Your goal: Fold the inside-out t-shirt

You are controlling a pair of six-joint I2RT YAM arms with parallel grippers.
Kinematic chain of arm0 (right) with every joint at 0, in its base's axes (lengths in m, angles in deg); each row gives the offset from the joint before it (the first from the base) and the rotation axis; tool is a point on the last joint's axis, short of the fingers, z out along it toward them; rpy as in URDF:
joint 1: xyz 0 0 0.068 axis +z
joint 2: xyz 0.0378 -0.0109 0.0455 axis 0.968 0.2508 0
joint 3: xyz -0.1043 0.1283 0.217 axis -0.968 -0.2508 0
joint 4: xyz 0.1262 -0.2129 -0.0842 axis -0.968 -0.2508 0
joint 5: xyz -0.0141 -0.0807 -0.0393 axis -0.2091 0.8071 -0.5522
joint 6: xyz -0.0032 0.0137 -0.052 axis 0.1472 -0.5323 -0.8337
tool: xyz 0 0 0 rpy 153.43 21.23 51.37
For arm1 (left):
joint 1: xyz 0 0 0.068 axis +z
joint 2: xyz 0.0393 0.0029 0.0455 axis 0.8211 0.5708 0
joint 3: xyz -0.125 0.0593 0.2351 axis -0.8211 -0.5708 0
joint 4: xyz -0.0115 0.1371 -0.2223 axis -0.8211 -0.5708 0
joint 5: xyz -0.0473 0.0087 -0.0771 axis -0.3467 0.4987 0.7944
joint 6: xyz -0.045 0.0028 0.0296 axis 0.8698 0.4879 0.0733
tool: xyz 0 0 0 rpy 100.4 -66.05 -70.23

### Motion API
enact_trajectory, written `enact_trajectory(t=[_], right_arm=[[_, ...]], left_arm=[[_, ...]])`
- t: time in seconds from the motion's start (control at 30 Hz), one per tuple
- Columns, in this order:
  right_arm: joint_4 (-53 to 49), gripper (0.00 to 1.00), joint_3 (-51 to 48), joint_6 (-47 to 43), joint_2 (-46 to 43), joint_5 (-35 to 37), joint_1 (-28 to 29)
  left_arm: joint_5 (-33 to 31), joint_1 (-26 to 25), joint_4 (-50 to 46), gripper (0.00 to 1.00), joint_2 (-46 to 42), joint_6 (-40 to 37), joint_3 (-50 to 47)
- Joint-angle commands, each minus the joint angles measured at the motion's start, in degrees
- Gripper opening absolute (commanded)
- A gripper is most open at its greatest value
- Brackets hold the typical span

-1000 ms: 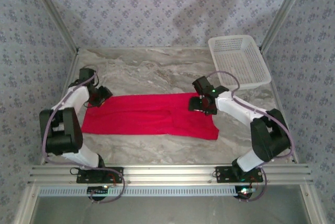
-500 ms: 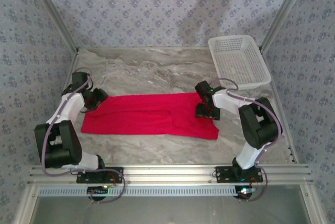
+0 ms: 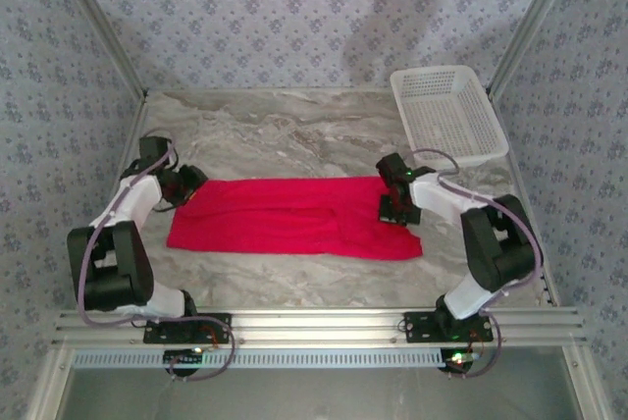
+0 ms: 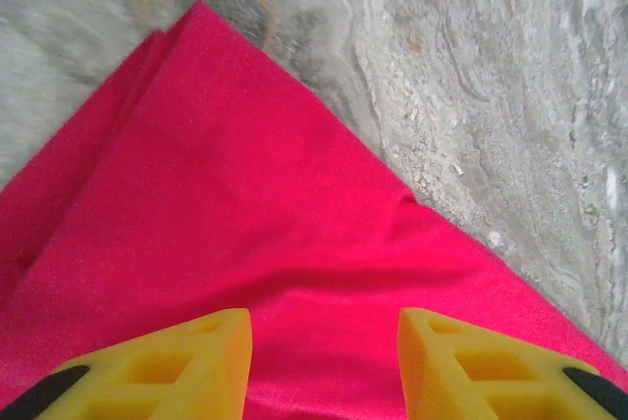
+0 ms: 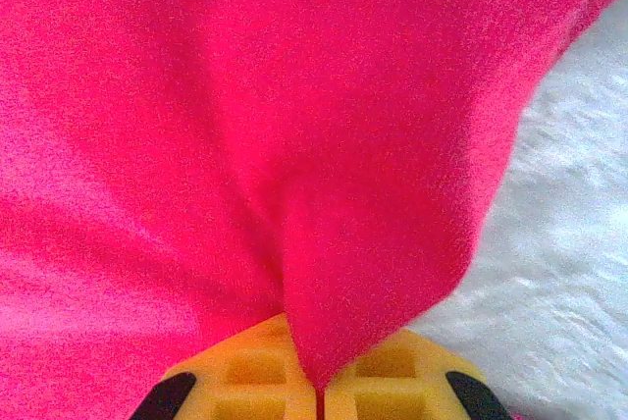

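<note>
1. The inside-out t-shirt (image 3: 294,216) lies flat on the worktop (image 3: 294,135) as a long red band, running left to right between your 2 arms. It is well apart from the white basket (image 3: 449,111) at the far right corner.
2. The right arm (image 3: 442,199) is down at the shirt's right end. In the right wrist view its jaws are closed on a pinch of red cloth, which rises in a ridge from between the yellow fingers (image 5: 245,371).
3. The left arm (image 3: 132,199) reaches to the shirt's far left corner. In the left wrist view the left jaws stand apart with flat cloth under the gap, and a corner of the shirt points away from them. They are open, and I see no cloth pinched.
4. As I read it, the step in hand is taking hold of the right end for the next fold. The right side has its grip and the left does not.
5. The next move calls for you to lift the right end of the cloth with the right jaws alone.
6. After that, I expect you to carry that end over toward the left, so the band folds roughly in half.
</note>
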Motion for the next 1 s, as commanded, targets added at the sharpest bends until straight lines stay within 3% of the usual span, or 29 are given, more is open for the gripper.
enact_trajectory(t=[0.0, 0.2, 0.43, 0.7, 0.83, 0.97], right_arm=[[-4.7, 0.0, -0.9, 0.5, -7.3, 2.5, -2.3], [-7.5, 0.0, 1.3, -0.6, -14.8, 2.2, -3.1], [-12.8, 0.0, 14.2, 3.1, -17.7, 6.4, 8.7], [-17.4, 0.0, 36.3, 6.6, -6.2, 15.7, 26.4], [-15.4, 0.0, 46.1, 5.4, 2.5, 15.2, 31.7], [-16.0, 0.0, 59.1, 4.0, 14.5, 13.7, 36.1]], left_arm=[[1.5, -2.4, 4.1, 0.42, 5.6, 1.5, -0.6], [4.3, -3.0, 7.0, 0.38, 13.8, 1.3, -0.3], [0.7, 3.6, -4.0, 0.36, 4.5, 1.4, 3.0], [2.0, 10.9, -9.1, 0.39, -8.3, 5.0, 4.8], [1.8, 14.4, -9.5, 0.41, -11.6, 6.5, 3.8], [6.0, 18.2, -9.8, 0.41, -11.5, 6.6, 3.1]])
